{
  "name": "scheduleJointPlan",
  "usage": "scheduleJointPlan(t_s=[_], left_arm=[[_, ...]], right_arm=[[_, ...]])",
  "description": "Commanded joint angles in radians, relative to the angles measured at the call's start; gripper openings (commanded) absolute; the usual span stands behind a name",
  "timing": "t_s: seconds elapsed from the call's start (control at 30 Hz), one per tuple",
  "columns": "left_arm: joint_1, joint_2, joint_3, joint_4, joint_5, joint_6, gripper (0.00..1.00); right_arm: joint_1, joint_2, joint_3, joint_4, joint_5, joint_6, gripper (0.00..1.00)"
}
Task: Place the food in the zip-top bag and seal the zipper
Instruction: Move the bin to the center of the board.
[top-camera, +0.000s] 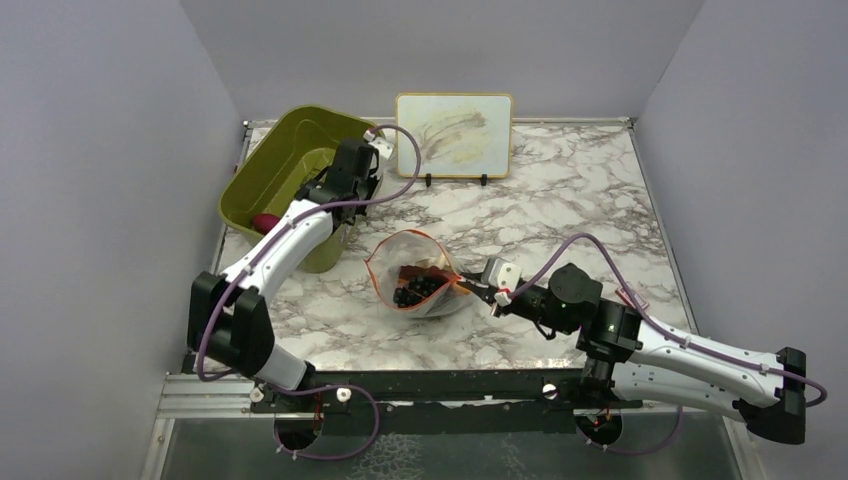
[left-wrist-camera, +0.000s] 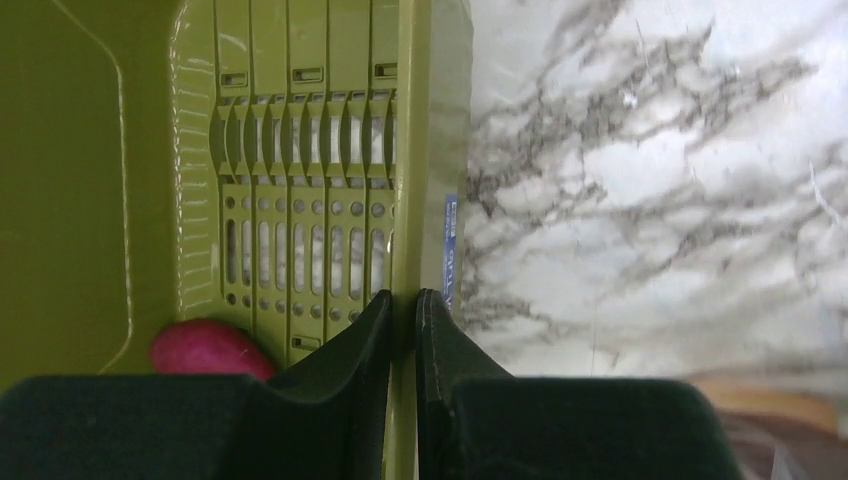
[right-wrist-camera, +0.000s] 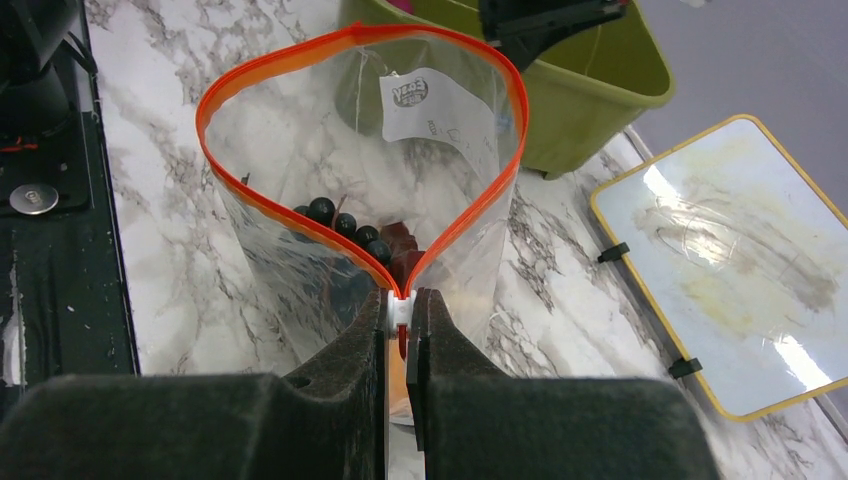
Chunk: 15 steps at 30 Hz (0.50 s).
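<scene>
The clear zip-top bag (top-camera: 432, 252) stands open at the table's middle, its orange-red zipper (right-wrist-camera: 213, 96) spread in a wide loop. Dark purple grapes (right-wrist-camera: 340, 222) and a dark red piece (right-wrist-camera: 402, 240) lie inside; they also show in the top view (top-camera: 418, 288). My right gripper (right-wrist-camera: 400, 305) is shut on the white slider at the zipper's near corner, seen from above too (top-camera: 468, 287). My left gripper (left-wrist-camera: 403, 300) is shut on the olive-green bin's side wall (left-wrist-camera: 410, 150), at the bin's right side (top-camera: 325, 190). A pink-red piece (left-wrist-camera: 205, 348) lies in the bin.
The olive-green bin (top-camera: 262, 170) stands at the back left. A yellow-framed whiteboard (top-camera: 454, 135) leans on stands against the back wall. Grey walls close in the marble table on three sides. A black rail runs along the near edge (top-camera: 430, 385).
</scene>
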<state>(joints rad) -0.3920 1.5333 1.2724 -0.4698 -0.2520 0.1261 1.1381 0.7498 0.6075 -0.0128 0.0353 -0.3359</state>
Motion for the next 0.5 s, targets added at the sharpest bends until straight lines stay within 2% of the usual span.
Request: scheduleJointPlan(t_s=[0.0,0.1,0.13,0.23,0.27,0.37,0.47], left_arm=[[-0.001,-0.122,-0.098,-0.16,-0.054,0.049,0.0],[0.0,-0.17,-0.125,-0.172,-0.074,0.012,0.0],[-0.001,-0.178,-0.131,-0.178,-0.082,-0.02,0.08],[-0.001,-0.192,-0.117,-0.226,-0.133,-0.173,0.4],[-0.001,-0.195,-0.101,-0.252,-0.143,-0.237,0.47],[0.001,-0.189,-0.02,-0.362,-0.159,-0.471,0.54],[0.009,-0.184,0.064,-0.488,-0.165,-0.722,0.56]], right_arm=[[0.005,-0.007,0.062,-0.022,0.014,0.001,0.01],[0.005,0.003,0.077,-0.026,0.018,-0.001,0.01],[0.004,0.004,0.079,-0.025,0.017,-0.003,0.01],[0.005,0.011,0.079,-0.024,0.02,-0.005,0.01],[0.005,0.011,0.08,-0.024,0.023,-0.004,0.01],[0.004,0.006,0.08,-0.024,0.025,0.001,0.01],[0.005,0.002,0.077,-0.026,0.022,0.003,0.01]])
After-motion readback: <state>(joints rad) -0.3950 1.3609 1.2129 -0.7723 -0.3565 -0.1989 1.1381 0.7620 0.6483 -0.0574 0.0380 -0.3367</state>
